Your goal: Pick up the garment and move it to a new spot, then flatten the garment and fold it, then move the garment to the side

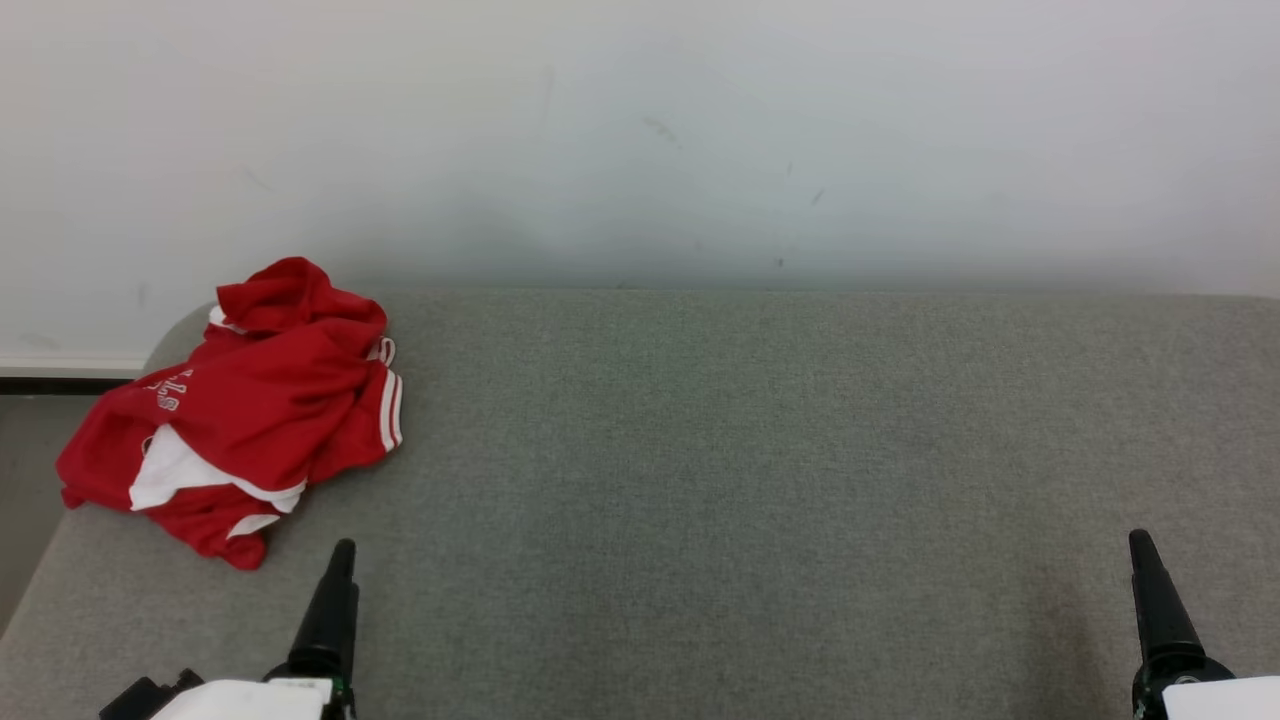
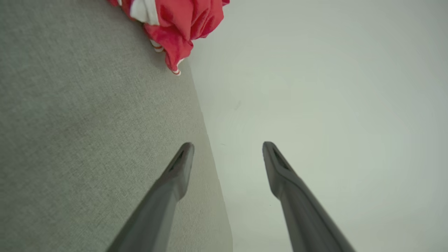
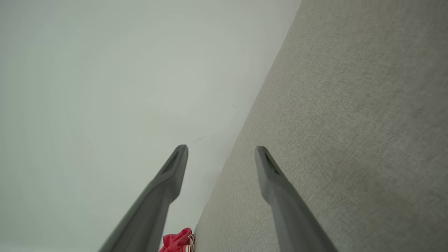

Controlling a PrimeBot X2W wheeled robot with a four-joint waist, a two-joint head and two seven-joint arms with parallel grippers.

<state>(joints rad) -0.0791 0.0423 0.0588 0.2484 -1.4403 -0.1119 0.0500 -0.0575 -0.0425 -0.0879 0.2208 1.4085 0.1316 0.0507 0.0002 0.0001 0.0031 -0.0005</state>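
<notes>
The garment is a red jersey with white trim, lying crumpled at the far left of the grey fabric surface, partly over its left edge. It also appears at the top of the left wrist view as the garment and at the bottom of the right wrist view as the garment. My left gripper stands open and empty, a short way in front of the garment; one finger rises at the lower left of the head view. My right gripper is open and empty too, far off at the lower right, with one finger in the head view.
A pale wall rises directly behind the surface's far edge. At the far left the surface ends, with a strip of floor and dark baseboard beyond it. The wide grey middle between my grippers is bare fabric.
</notes>
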